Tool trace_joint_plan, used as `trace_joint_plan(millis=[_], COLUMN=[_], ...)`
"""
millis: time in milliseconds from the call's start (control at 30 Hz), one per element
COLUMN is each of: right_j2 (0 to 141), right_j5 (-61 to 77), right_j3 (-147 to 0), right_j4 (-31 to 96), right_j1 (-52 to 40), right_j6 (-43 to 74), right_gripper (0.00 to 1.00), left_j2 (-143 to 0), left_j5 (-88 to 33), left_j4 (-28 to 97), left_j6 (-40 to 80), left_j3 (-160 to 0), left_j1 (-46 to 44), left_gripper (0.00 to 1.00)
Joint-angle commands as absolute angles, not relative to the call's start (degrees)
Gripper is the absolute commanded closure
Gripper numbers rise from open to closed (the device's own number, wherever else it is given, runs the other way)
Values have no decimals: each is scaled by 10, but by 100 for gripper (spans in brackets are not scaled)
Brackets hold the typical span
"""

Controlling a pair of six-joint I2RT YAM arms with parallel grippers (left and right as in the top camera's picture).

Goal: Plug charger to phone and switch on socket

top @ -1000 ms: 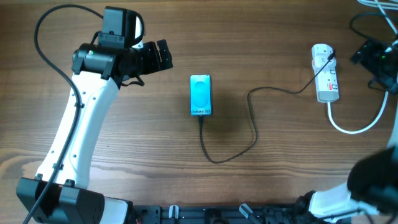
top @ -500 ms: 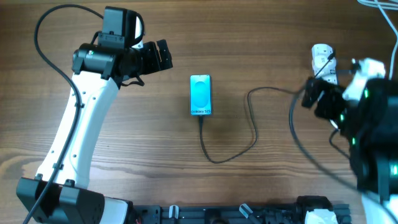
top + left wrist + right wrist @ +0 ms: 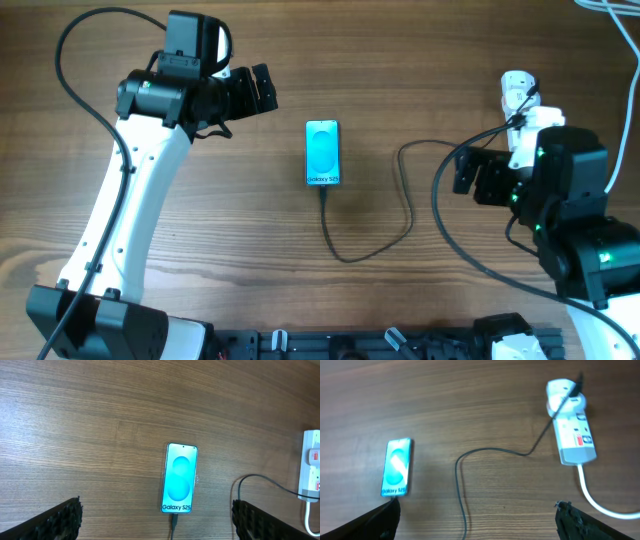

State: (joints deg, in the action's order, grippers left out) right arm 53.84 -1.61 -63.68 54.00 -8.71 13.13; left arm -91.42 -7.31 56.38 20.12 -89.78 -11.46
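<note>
The phone [image 3: 322,152] lies flat mid-table with its teal screen lit; it also shows in the left wrist view [image 3: 180,478] and the right wrist view [image 3: 397,467]. The thin black charger cable [image 3: 345,257] loops from the phone's near end to the socket, and its connector tip [image 3: 173,521] touches the phone's end. The white socket [image 3: 572,427] holds a black plug; in the overhead view the socket [image 3: 517,92] is partly hidden by my right arm. My left gripper [image 3: 262,88] is open and empty, left of the phone. My right gripper [image 3: 472,175] is open and empty, left of the socket.
A thick white lead [image 3: 600,502] curves off the socket's near end toward the table's right edge. My left gripper [image 3: 157,527] hangs above the table, left of the phone. My right gripper [image 3: 475,527] hangs above the cable loop.
My right arm has swung in from the right edge to the left and now covers the lower part of the socket. My left arm, the phone and the cable have not moved.
</note>
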Motion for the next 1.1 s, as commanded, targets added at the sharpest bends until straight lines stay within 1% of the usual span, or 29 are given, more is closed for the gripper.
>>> trace_joint_plan(millis=[0, 200, 333, 433, 500, 600, 700, 867, 933, 1067], right_j2=[516, 504, 465, 387, 316, 197, 96, 6, 2, 2], right_j5=[-34, -29, -25, 34, 113, 146, 150, 156, 155, 151], right_j3=[-635, -635, -602, -524, -422, -278, -160, -64, -49, -7], right_j4=[541, 547, 514, 420, 309, 199, 116, 64, 57, -4], right_j1=[-100, -100, -93, -71, -39, -10, -6, -6, -7, -7], right_j6=[105, 106, 102, 24, -33, -34, -34, -35, -60, -44], right_gripper=[0, 0, 0, 0, 0, 0, 0, 0, 0, 0], left_j2=[-918, -918, -918, -918, -918, -918, -918, -918, -918, -918], left_j5=[-69, -69, -69, -69, -69, -69, -69, -69, -69, -69], left_j4=[562, 562, 562, 562, 562, 562, 562, 562, 562, 562], left_j6=[206, 206, 206, 206, 206, 206, 206, 206, 206, 206], left_j3=[-896, -896, -896, -896, -896, -896, -896, -896, -896, -896], left_j1=[-115, -115, -115, -115, -115, -115, -115, -115, -115, -115], left_gripper=[0, 0, 0, 0, 0, 0, 0, 0, 0, 0])
